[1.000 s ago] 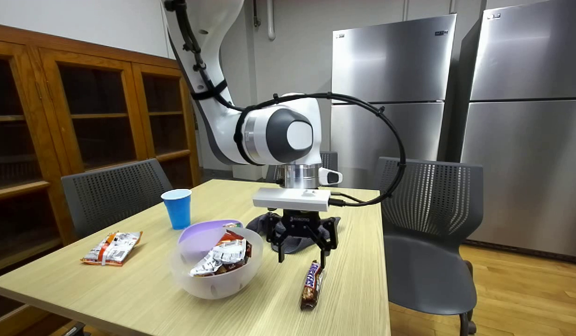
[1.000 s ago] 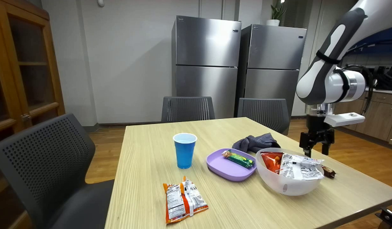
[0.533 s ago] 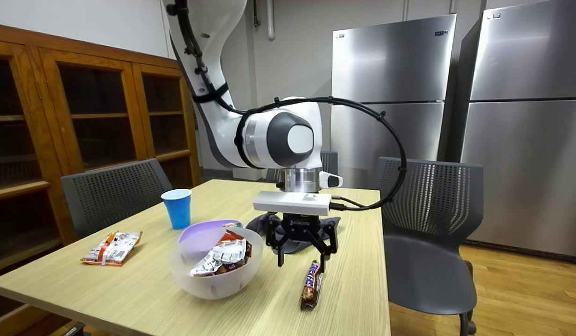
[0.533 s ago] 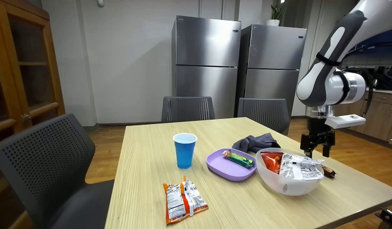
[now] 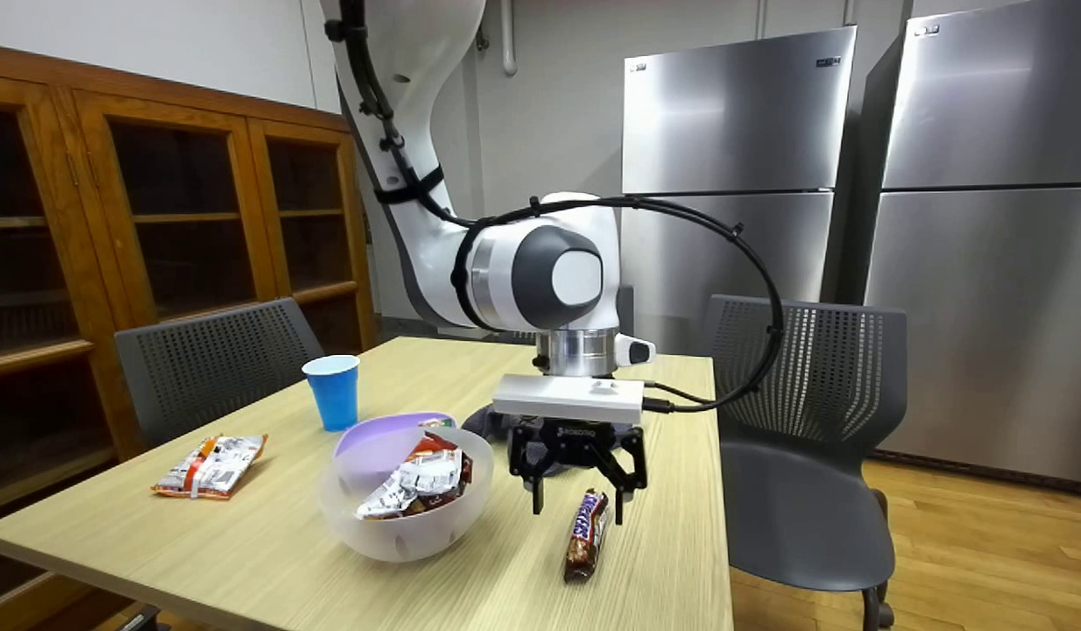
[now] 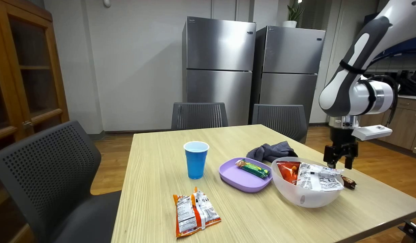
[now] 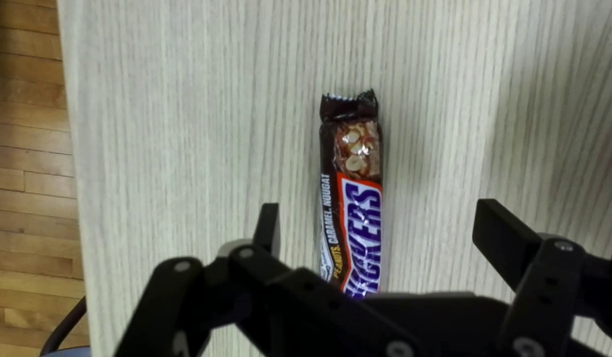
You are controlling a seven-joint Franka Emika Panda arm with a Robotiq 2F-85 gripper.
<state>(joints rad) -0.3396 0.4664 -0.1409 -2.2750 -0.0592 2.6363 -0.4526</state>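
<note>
A Snickers bar (image 7: 355, 208) in a brown wrapper lies flat on the table, seen whole in an exterior view (image 5: 584, 539). My gripper (image 5: 578, 514) hangs above the table near the bar's far end, open and holding nothing. From the wrist, the bar runs between the two spread fingers, nearer the left one, and the gripper's body hides its lower end. Neither finger appears to touch it. In an exterior view the bar (image 6: 349, 183) is partly behind a translucent bowl (image 6: 305, 199), which holds a silver-white packet (image 6: 317, 177) and a red packet (image 6: 289, 170).
A purple plate (image 6: 243, 185) with a green-wrapped bar (image 6: 253, 169) sits beside the bowl. Around it are a dark grey cloth (image 6: 272, 152), a blue cup (image 6: 196, 163) and an orange-and-white packet (image 6: 196, 212). A chair (image 5: 803, 456) stands by the table's edge, close to the bar's side.
Over the last second my gripper has come down and shifted sideways, rightward in both exterior views, bringing its fingers more evenly about the bar's line. The jaws stay open; the objects have not moved.
</note>
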